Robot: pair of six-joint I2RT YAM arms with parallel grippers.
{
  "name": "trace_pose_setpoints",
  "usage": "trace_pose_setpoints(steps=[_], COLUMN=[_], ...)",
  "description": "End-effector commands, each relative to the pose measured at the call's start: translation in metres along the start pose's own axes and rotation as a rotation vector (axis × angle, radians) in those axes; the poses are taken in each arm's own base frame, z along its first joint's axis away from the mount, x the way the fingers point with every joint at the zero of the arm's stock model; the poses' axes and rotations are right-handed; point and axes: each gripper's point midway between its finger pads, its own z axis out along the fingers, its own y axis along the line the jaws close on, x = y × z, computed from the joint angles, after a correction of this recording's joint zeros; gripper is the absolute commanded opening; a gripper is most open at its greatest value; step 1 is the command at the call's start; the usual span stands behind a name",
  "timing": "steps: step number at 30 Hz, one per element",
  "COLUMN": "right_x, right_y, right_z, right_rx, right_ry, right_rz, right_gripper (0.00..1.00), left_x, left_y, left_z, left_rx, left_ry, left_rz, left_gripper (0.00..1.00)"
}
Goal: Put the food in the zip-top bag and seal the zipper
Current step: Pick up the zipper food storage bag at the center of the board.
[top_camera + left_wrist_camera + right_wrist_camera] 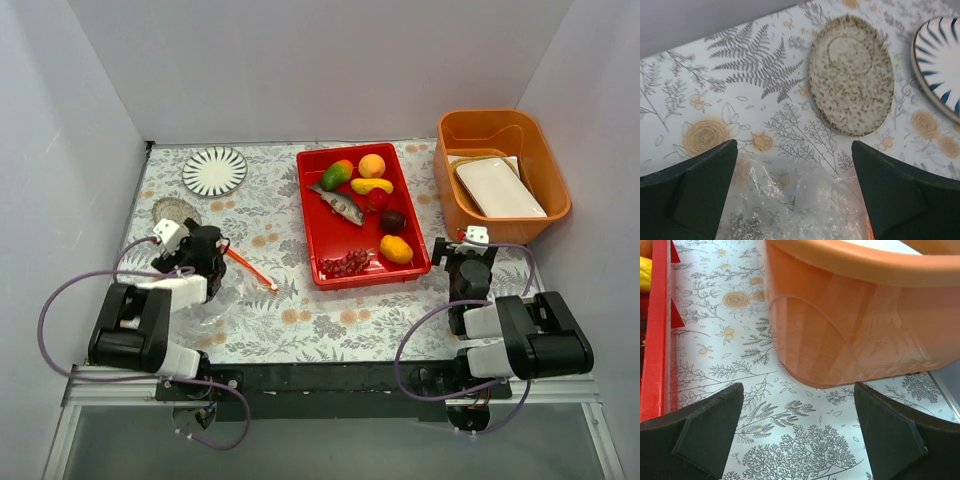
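The left gripper [205,250] hangs released, its dark jaws spread wide over the zip-top bag [790,200]. The bag is clear crinkled film lying flat on the tabletop [280,320] directly beneath the gripper. The thin orange-red zipper [250,268] runs off to that gripper's right. The right gripper [797,395] is also unclenched, with nothing between its jaws, low over the fern-and-rose printed cloth.

Just ahead of the left gripper lies a speckled oval saucer [852,75], and beyond it a round blue-striped plate [214,170]. Ahead of the right gripper stands a glossy orange tub [860,325] holding a white rectangular dish [498,187]. To that gripper's left, a red tray [325,240] holds all the food: grapes [347,264], plum [392,221], fish [338,205], apple [378,200], mango [336,175]. Plain white walls enclose the tabletop.
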Motion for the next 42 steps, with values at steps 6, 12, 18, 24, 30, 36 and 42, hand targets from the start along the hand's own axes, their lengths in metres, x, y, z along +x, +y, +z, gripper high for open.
trace_pose_setpoints(steps=[6, 12, 18, 24, 30, 36, 42], right_x=[-0.038, -0.062, -0.071, -0.060, -0.076, -0.100, -0.131], right_y=[0.004, 0.031, 0.050, 0.049, 0.070, 0.084, 0.087], right_z=[0.011, -0.007, -0.025, -0.033, -0.051, -0.068, -0.072], right_rx=[0.051, -0.117, -0.256, -0.247, -0.384, -0.498, -0.538], right_ry=[0.277, 0.319, 0.280, 0.352, 0.376, 0.397, 0.377], right_rz=[0.122, 0.205, 0.257, 0.247, 0.307, 0.336, 0.356], right_gripper=[0.98, 0.98, 0.98, 0.98, 0.98, 0.98, 0.98], left_x=[-0.094, -0.130, -0.122, -0.114, -0.130, -0.121, -0.109], left_y=[-0.034, -0.062, -0.074, -0.072, -0.100, -0.111, -0.119], left_z=[-0.043, -0.063, -0.076, -0.087, -0.113, -0.120, -0.131], left_rx=[0.206, 0.334, 0.387, 0.436, 0.634, 0.659, 0.715], left_ry=[-0.048, -0.006, 0.141, 0.192, 0.219, 0.337, 0.421], left_rz=[-0.231, -0.184, -0.087, -0.043, 0.005, 0.100, 0.120], left_gripper=[0.98, 0.98, 0.98, 0.98, 0.98, 0.98, 0.98])
